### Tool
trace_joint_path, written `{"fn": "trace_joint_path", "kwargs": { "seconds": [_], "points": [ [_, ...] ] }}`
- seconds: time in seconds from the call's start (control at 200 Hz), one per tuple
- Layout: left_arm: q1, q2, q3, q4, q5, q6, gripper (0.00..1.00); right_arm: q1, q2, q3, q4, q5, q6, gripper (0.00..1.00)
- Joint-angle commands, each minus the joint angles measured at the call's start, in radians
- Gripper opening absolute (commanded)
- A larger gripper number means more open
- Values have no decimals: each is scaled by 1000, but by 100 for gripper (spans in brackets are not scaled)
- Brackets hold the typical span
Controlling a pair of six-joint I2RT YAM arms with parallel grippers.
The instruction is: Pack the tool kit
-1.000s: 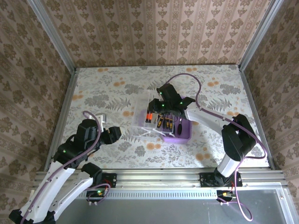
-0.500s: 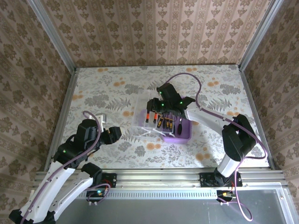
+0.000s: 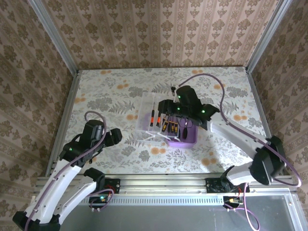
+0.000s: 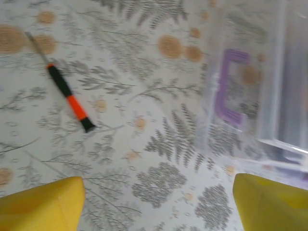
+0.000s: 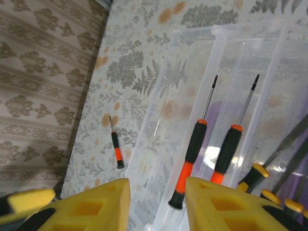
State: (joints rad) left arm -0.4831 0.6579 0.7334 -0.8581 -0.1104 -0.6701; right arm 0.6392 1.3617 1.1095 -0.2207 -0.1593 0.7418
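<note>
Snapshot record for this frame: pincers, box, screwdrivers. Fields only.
left pincer: open, empty, above table
right pincer: open, empty, over clear lid
purple box: open, lid swung out flat
in lid: two screwdrivers, side by side
loose screwdriver: on table, outside box
</note>
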Motion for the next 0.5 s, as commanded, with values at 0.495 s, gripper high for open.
{"fn": "trace_joint_path", "kwargs": {
  "seconds": [0.495],
  "points": [
    [428, 472, -52, 322, 57, 53, 44, -25, -263, -278, -27, 114, -21, 42]
  ]
}}
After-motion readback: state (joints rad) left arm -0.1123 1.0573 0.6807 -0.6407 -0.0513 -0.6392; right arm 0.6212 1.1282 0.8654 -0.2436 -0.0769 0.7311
